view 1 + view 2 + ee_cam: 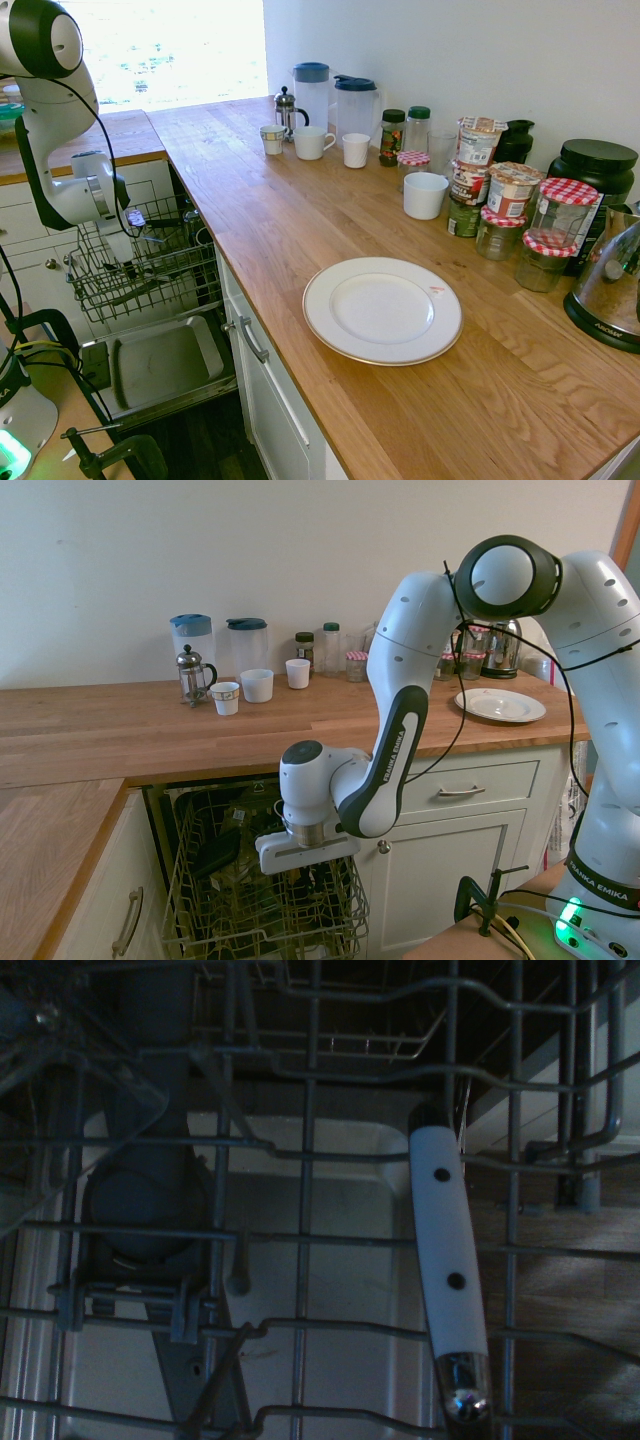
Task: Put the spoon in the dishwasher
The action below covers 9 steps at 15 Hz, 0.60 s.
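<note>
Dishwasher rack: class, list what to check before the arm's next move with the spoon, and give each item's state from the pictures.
1. Dishwasher door dropped open: ok.
2. Rack pulled out over the door: ok.
3. End effector down at the rack: ok.
4. Spoon in sight: cannot tell; no view settles it.
5. White-handled utensil in the rack clear of the path: cannot tell.
</note>
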Available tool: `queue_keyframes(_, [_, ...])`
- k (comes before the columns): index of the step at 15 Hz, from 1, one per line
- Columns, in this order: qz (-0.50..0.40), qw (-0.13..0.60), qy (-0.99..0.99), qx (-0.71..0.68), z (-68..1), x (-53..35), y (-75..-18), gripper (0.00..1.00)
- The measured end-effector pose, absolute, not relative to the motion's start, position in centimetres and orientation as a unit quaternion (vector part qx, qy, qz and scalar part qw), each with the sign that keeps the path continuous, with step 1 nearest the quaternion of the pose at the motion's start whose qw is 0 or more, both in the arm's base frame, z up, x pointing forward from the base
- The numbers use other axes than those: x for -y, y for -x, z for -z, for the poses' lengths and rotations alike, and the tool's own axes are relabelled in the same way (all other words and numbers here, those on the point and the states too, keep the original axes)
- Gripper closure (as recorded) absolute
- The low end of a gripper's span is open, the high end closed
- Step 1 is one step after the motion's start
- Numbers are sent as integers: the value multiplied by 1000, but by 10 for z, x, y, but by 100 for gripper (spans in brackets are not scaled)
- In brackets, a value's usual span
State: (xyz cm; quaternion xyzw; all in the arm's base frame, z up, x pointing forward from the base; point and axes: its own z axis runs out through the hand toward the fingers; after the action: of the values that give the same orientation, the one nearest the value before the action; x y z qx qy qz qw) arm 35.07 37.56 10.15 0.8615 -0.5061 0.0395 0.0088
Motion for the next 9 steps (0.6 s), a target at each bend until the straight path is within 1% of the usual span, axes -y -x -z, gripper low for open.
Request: queue_keyframes(9, [-48,11,-863,502,-93,-378,-351,0])
